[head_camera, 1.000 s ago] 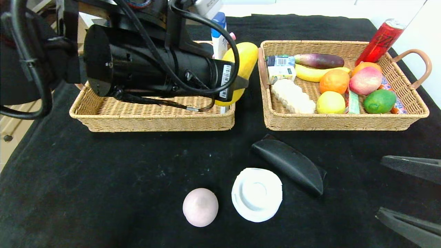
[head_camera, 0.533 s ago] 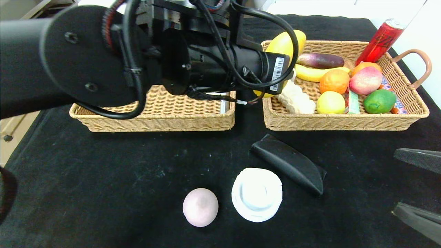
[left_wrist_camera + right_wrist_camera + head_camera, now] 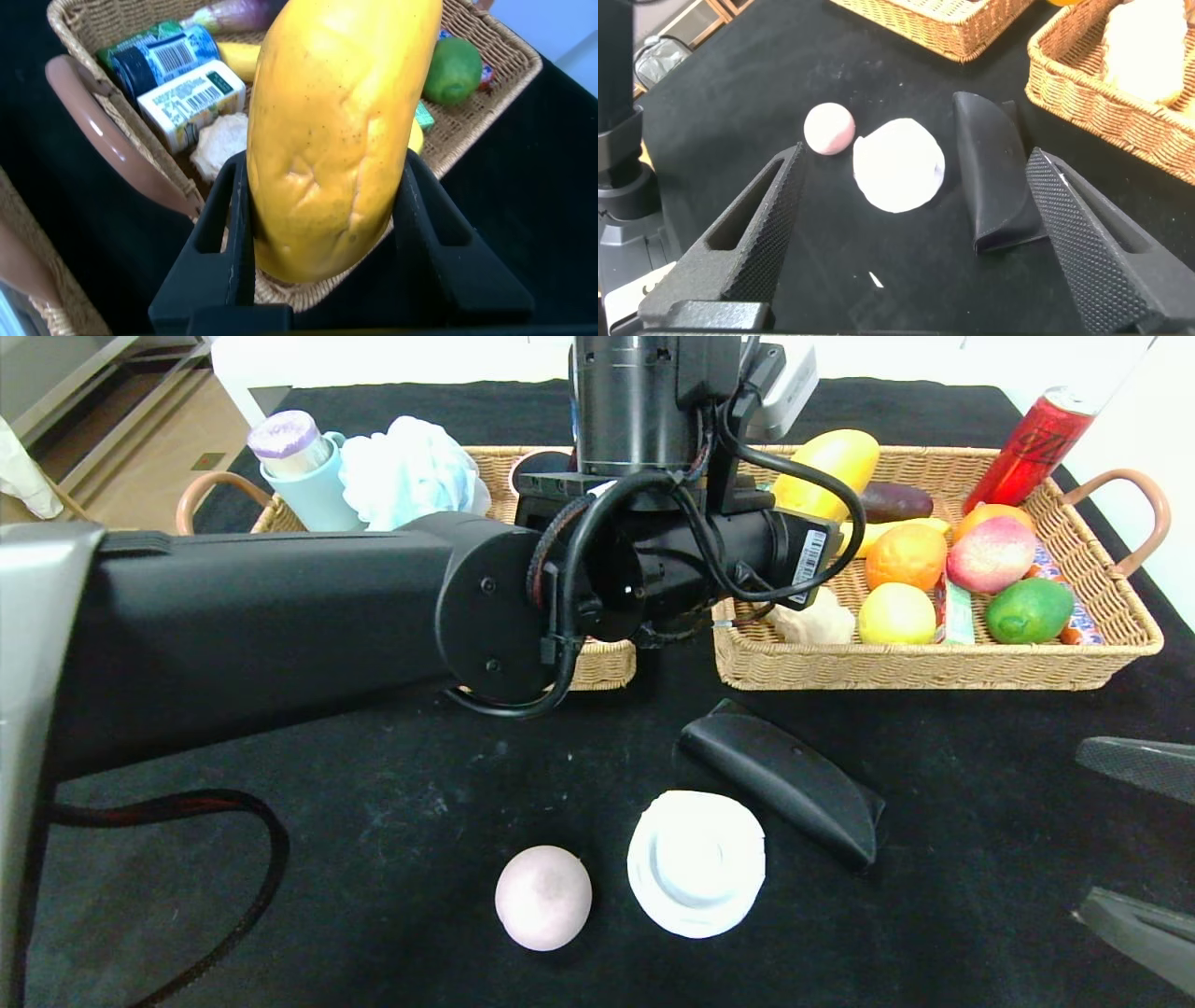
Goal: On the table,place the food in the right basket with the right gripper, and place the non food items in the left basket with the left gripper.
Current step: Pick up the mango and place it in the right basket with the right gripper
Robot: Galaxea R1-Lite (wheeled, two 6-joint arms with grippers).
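Papaya-like yellow loaf [image 3: 336, 140] sits clamped between the fingers of my left gripper [image 3: 322, 210], held above the near-left corner of the right basket [image 3: 934, 663], over the cartons [image 3: 182, 79] below my claw. To its right, my right gripper [image 3: 910, 229] hangs spread wide and empty over the table [image 3: 280, 859]; beyond its tips lie the pink bun [image 3: 828, 128], white tub [image 3: 898, 164] and black pouch [image 3: 994, 177].

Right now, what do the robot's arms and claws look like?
The left arm is a fat black tube with a round black joint, looped black cables and a white barcode sticker. The left gripper is a black claw with smooth flat fingers. The right gripper is black too, with bumpy, dotted finger pads.
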